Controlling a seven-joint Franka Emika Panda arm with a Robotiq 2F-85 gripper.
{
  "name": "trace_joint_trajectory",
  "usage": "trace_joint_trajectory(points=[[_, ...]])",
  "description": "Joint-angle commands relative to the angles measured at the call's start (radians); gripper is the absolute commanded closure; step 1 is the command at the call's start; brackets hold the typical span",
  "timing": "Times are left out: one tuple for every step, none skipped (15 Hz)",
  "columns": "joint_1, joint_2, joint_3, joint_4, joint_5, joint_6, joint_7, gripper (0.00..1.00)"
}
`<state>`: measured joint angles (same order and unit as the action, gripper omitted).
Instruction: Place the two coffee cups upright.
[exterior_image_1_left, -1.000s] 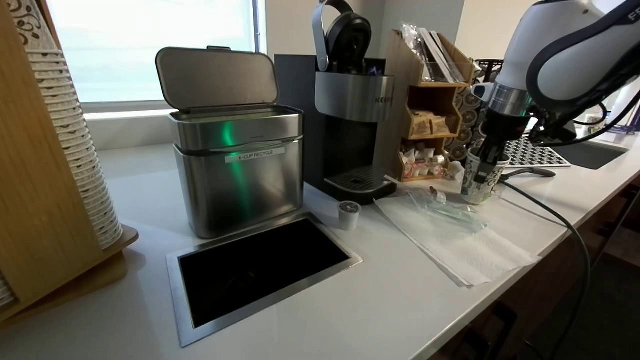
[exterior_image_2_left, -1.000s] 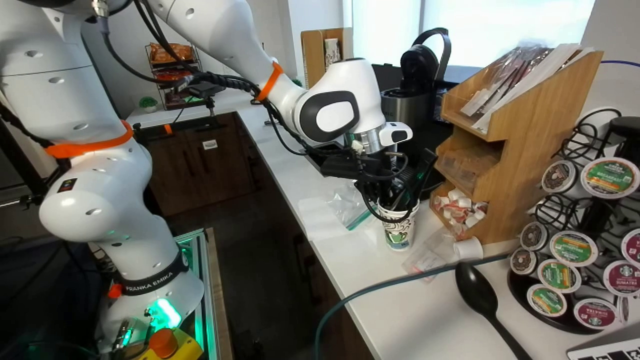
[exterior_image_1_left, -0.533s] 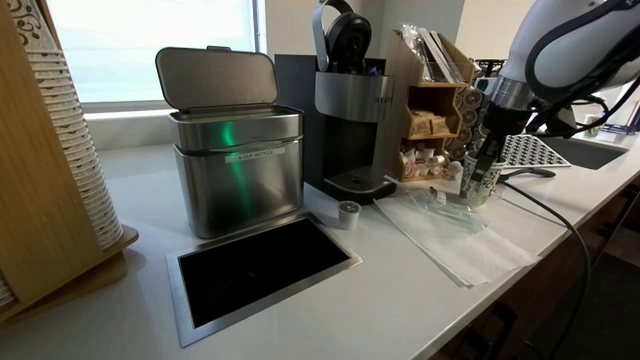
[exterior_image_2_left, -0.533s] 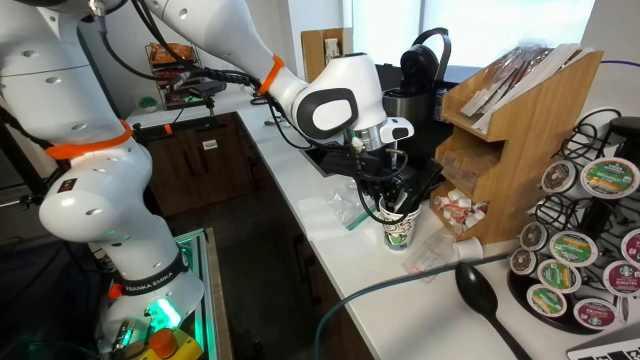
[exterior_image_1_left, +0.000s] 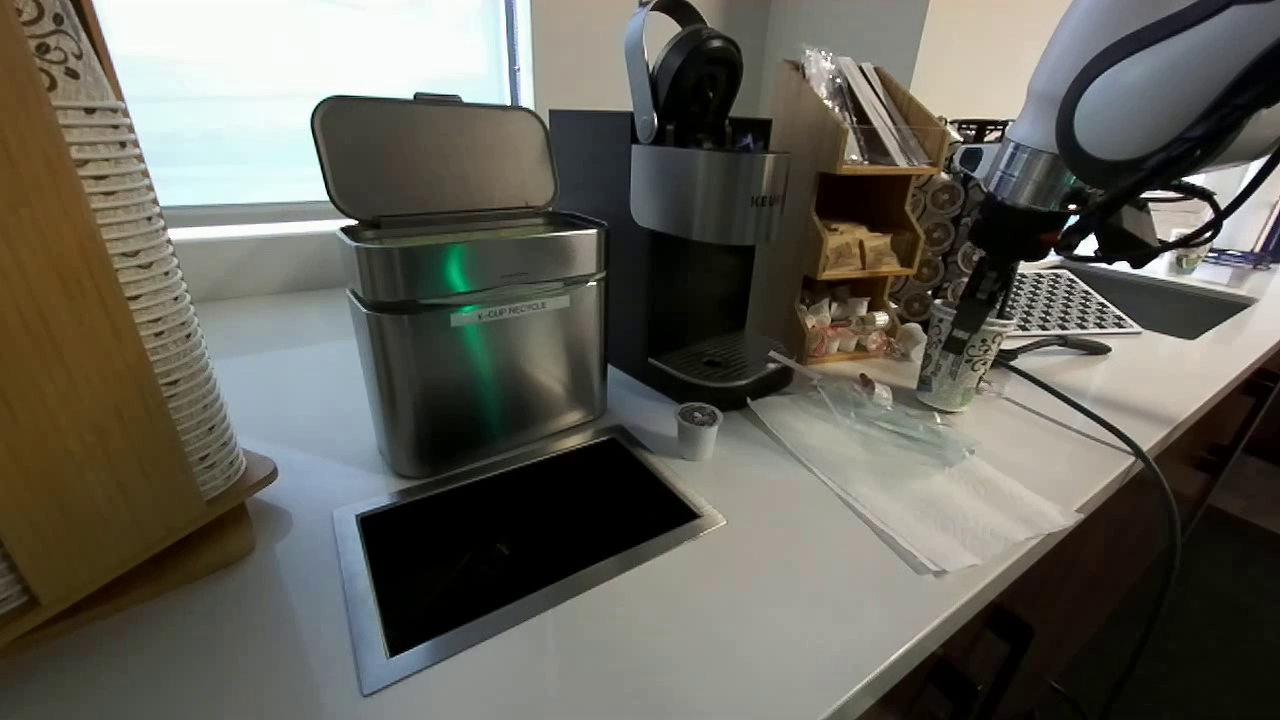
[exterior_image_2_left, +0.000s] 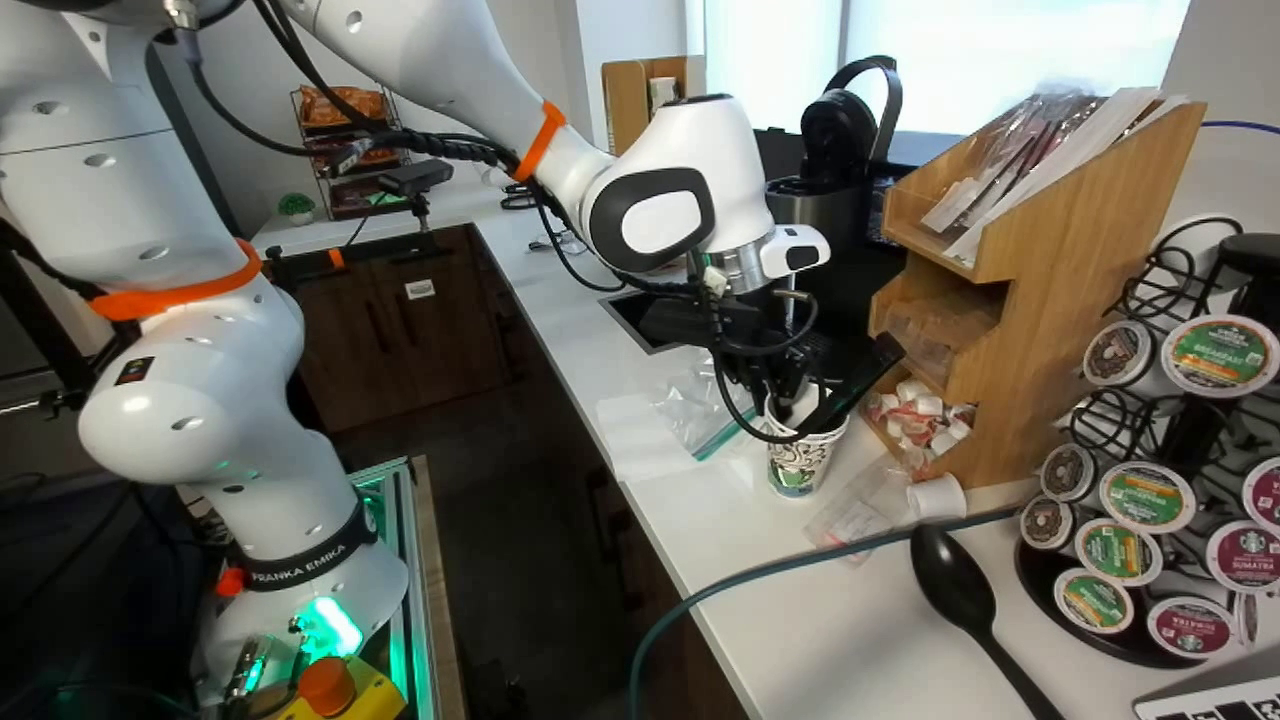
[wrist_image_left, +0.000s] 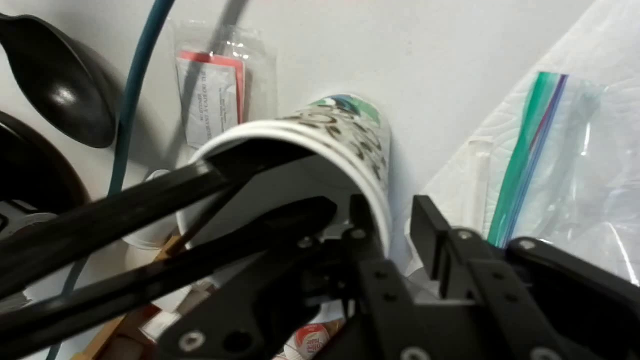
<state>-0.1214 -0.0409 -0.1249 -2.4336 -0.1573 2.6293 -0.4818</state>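
In an exterior view, a small pale cup (exterior_image_1_left: 698, 430) stands upright with its dark top up, in front of the black coffee machine (exterior_image_1_left: 715, 210). A second small white cup (exterior_image_2_left: 937, 497) lies on its side by the wooden organizer; the wrist view shows it (wrist_image_left: 151, 234) partly hidden behind black utensils. My gripper (wrist_image_left: 391, 200) is open, away from both small cups. It straddles the rim of a patterned paper cup (wrist_image_left: 362, 135): one finger is inside, the other outside and apart from the wall. Black utensils (wrist_image_left: 300, 215) stand in the paper cup, which is upright (exterior_image_2_left: 797, 475).
The wooden organizer (exterior_image_2_left: 1090, 300) stands close to my gripper. A black spoon (exterior_image_2_left: 955, 580), a cable (exterior_image_2_left: 830, 555), clear packets and a pod rack (exterior_image_2_left: 1110, 450) lie beyond the paper cup. A zip bag on paper towel (exterior_image_1_left: 950, 510), a steel bin (exterior_image_1_left: 490, 370) and a framed opening (exterior_image_1_left: 530, 540) are nearby.
My wrist has shifted and tilted slightly. The paper cup's top has moved a little, and the black utensils lean farther toward the wooden organizer. The two small cups look unchanged.
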Motion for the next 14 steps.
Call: trace_joint_trajectory(points=[[0.003, -0.026, -0.004, -0.010, 0.001, -0.014, -0.011, 0.40], [0.003, -0.032, -0.004, -0.011, -0.003, -0.015, -0.008, 0.31], [0.003, -0.038, -0.004, -0.011, -0.009, -0.019, -0.006, 0.24], [0.003, -0.043, -0.003, -0.011, -0.014, -0.019, -0.005, 0.16], [0.006, -0.045, -0.002, -0.011, -0.010, -0.016, -0.011, 0.09], [0.008, -0.044, -0.002, -0.008, -0.007, -0.023, -0.021, 0.52], [0.014, -0.039, -0.001, -0.009, 0.014, -0.021, -0.041, 0.46], [0.019, -0.031, -0.001, -0.008, 0.032, -0.022, -0.061, 0.46], [0.022, -0.027, 0.000, -0.009, 0.039, -0.021, -0.070, 0.52], [0.024, -0.022, 0.000, -0.012, 0.046, -0.023, -0.079, 0.60], [0.027, -0.020, 0.000, -0.012, 0.054, -0.025, -0.088, 0.68], [0.026, -0.018, 0.000, -0.013, 0.050, -0.028, -0.087, 0.77], [0.026, -0.018, 0.000, -0.016, 0.050, -0.026, -0.088, 0.84], [0.025, -0.020, 0.000, -0.019, 0.042, -0.024, -0.081, 0.92]])
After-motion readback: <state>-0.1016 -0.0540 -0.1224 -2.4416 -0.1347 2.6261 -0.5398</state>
